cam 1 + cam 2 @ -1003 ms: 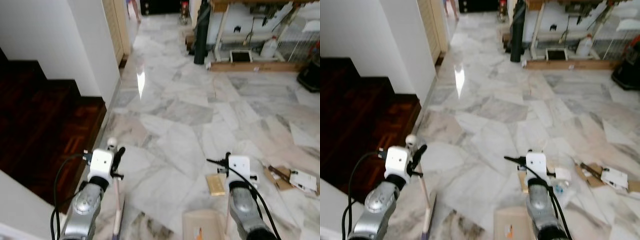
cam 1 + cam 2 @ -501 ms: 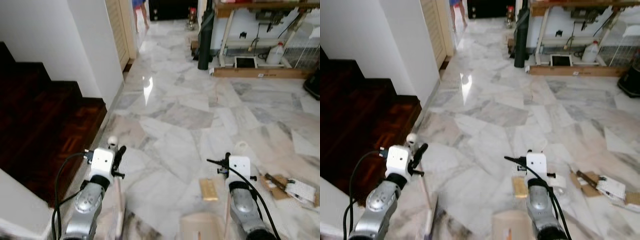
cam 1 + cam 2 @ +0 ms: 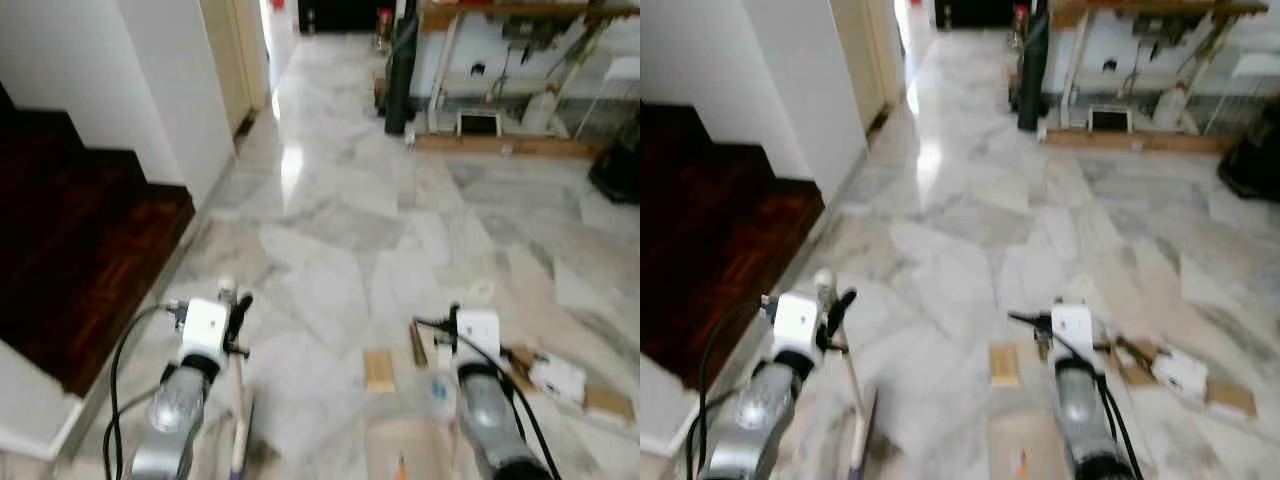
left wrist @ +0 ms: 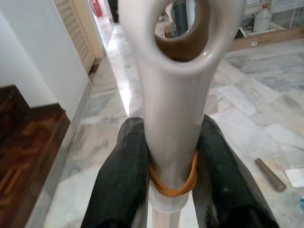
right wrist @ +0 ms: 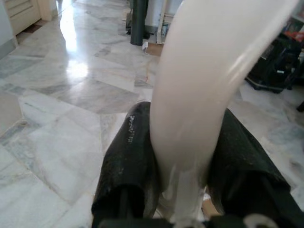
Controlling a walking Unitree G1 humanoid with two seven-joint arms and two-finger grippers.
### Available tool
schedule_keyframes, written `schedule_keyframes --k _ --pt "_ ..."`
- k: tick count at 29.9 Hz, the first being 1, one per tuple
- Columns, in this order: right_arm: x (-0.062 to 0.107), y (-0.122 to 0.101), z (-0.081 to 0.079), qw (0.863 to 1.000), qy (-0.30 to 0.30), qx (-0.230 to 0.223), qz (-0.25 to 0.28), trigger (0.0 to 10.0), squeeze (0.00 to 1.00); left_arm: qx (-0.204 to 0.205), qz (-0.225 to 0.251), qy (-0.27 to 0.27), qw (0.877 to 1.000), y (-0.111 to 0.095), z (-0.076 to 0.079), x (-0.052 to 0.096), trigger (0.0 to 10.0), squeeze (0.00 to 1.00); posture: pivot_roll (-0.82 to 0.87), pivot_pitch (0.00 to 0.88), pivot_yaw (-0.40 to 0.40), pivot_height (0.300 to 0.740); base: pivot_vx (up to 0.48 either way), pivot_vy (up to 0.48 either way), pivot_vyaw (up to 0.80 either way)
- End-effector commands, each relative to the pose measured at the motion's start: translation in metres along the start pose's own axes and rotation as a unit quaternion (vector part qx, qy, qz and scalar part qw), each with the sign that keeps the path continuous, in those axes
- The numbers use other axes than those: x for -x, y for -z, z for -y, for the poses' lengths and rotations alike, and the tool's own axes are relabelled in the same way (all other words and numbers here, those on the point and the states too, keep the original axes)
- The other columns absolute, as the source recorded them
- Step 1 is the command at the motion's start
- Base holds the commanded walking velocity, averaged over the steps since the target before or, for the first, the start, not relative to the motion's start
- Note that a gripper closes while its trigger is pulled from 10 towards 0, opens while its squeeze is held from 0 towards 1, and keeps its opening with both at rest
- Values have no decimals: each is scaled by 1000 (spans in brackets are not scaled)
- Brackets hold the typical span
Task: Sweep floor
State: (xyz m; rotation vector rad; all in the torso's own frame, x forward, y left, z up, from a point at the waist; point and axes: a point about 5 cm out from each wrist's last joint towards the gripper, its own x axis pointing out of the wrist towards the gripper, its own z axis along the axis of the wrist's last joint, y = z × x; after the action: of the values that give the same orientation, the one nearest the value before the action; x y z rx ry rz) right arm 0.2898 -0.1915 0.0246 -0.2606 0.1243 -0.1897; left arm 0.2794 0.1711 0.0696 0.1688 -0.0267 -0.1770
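Observation:
My left gripper [image 3: 234,312] is shut on the white top of a broom handle [image 4: 173,85], black fingers [image 4: 127,161] pressed on both sides above an orange rubber band. The stick [image 3: 239,410] runs down to the marble floor. My right gripper [image 3: 453,330] is shut on the white dustpan handle [image 5: 194,80], and the tan dustpan [image 3: 405,452] sits low in front of me. Litter lies on the floor by the right arm: a cardboard piece [image 3: 379,370], a brown stick [image 3: 418,343], white paper [image 3: 556,377] and another cardboard scrap [image 3: 607,403].
Dark wooden stairs [image 3: 70,250] and a white wall [image 3: 170,90] stand on the left. Far ahead are a tall black object [image 3: 400,70], a workbench with clutter [image 3: 520,60] and a black item [image 3: 620,165] at the right edge. Marble floor [image 3: 330,210] stretches ahead.
The whole picture has shifted and blurred, so the camera moved. The litter now lies closer to my right arm. Both grippers keep the same hold.

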Motion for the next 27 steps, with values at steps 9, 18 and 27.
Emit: schedule_keyframes --k 9,18,27 --pt "-1 0 0 1000 0 2 -1 10000 0 -15 18 0 1000 -8 -3 -3 10000 0 70 0 76 740 0 -307 0" --pt "0 -1 -2 1000 -3 1 -1 10000 0 -14 19 2 1000 -8 -2 -4 10000 0 69 0 75 740 0 -308 0" --pt "-1 -1 -2 1000 -1 1 0 10000 0 -14 20 2 1000 -9 -2 -4 10000 0 68 0 76 740 0 -308 0"
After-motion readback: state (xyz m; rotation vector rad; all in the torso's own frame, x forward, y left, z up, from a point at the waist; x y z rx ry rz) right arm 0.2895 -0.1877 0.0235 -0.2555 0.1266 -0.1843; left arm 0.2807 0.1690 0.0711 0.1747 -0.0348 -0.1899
